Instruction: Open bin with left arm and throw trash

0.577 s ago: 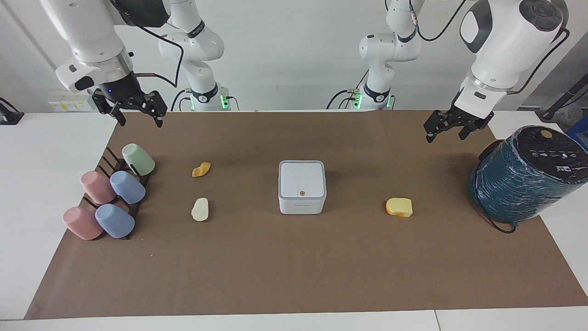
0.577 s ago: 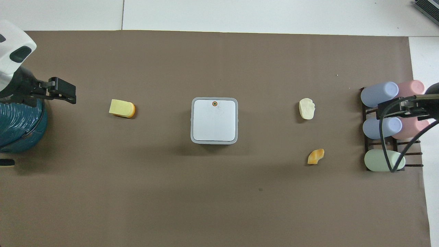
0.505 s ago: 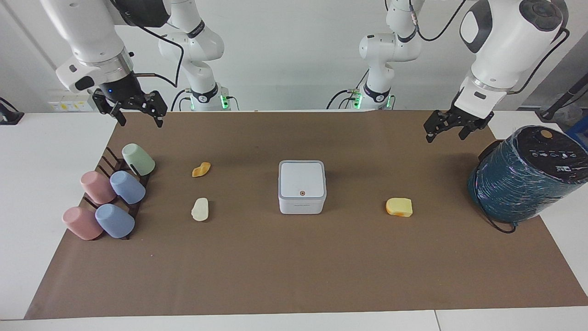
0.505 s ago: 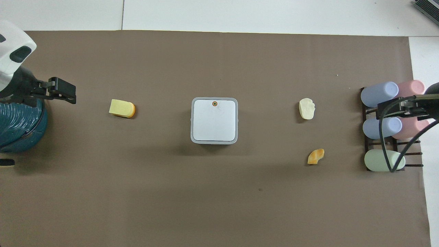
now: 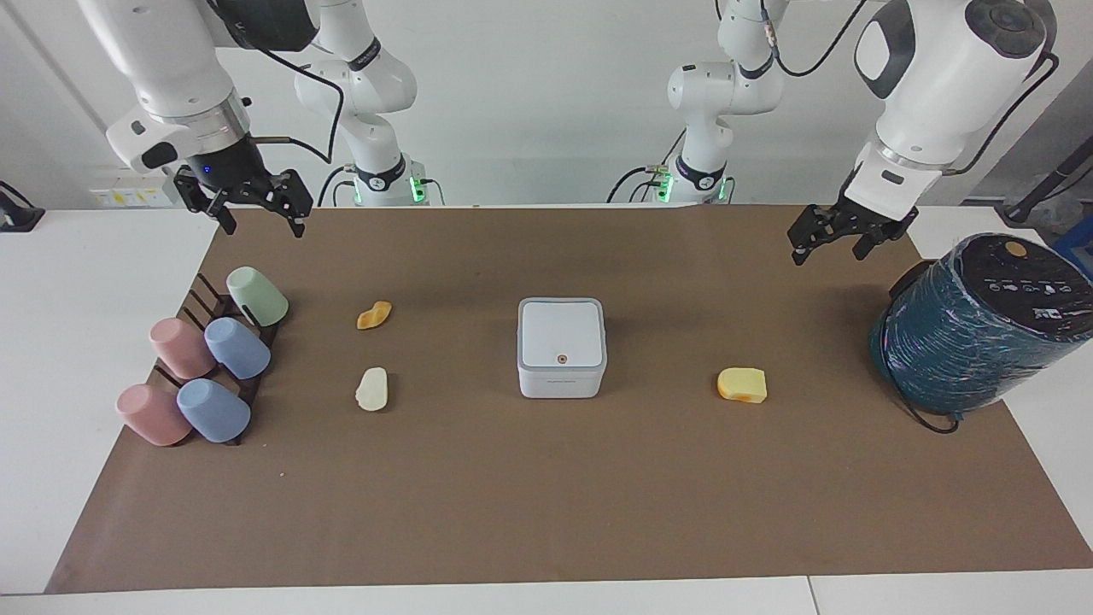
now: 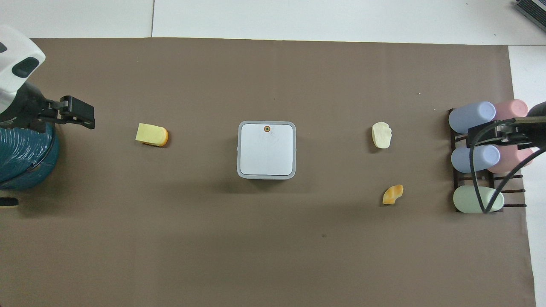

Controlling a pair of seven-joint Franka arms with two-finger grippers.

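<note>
white bin (image 5: 561,346) sits shut at frame centre on the counter (image 5: 546,504), trash lumps flanking it. left hand (image 5: 839,235), upper right, and right hand (image 5: 254,203), upper left, hang spread wide, empty. risk: pressing off the orange dot shoves the light bin instead.

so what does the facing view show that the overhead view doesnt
Only the facing view shows much of both arms, raised well above the table, with the left tool and right tool open, plus the front wall of the bin.

Only the overhead view shows the bin's lid square-on.

Both show the bin shut, the yellow block, the cream lump, the orange lump, the cups and the teal cylinder.
</note>
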